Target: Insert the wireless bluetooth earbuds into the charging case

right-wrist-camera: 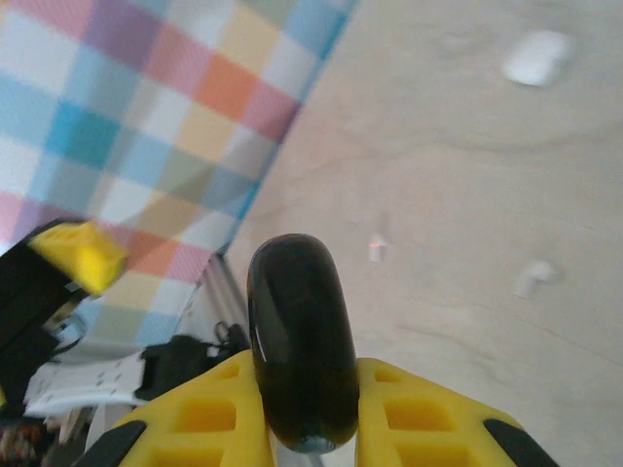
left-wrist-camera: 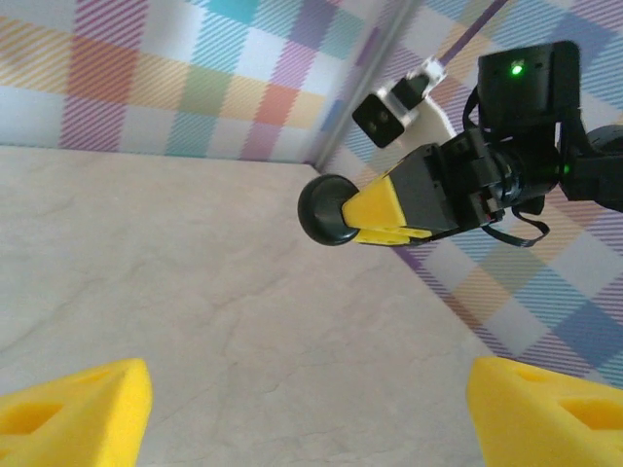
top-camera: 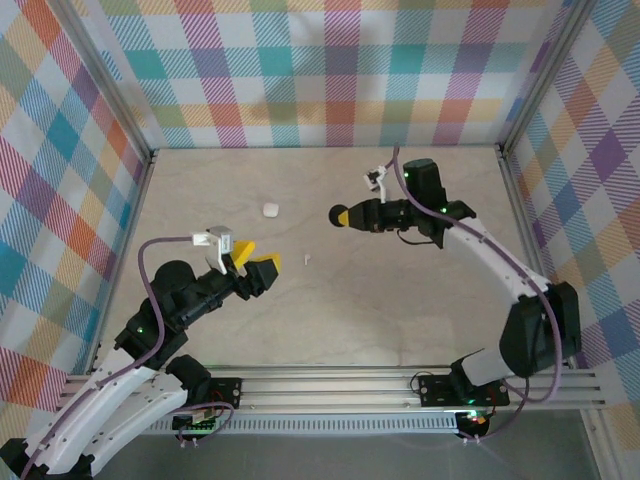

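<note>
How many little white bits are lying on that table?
3: one larger rounded piece toward the back, and two tiny earbuds: one mid-table, one nearer the right fingers. More may be hidden.

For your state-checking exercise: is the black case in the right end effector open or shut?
Shut: the black case shows one smooth rounded shell, no lid raised.

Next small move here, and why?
Probably ease the open left gripper forward to the black case, which the right gripper holds up facing it. The case looks closed, and a white earbud lies on the table.
</note>
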